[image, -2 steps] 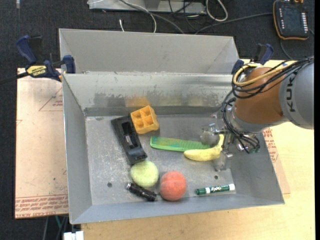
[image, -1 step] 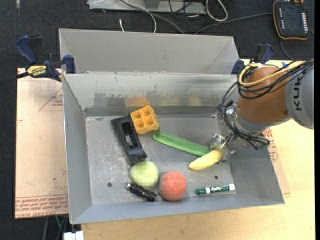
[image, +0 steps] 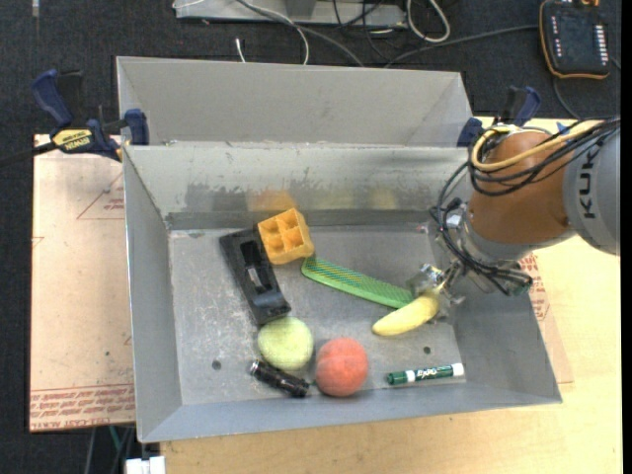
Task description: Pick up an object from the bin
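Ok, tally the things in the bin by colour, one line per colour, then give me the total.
Black: 2, stapler-like tool, small dark piece
Green: 2, comb, pale apple
Yellow: 2, holed block, banana
Red: 1, round fruit
White: 1, marker
Total: 8

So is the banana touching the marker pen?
Apart. The camera view shows a strip of bare grey bin floor between the banana and the marker pen, which lies nearer the front wall.
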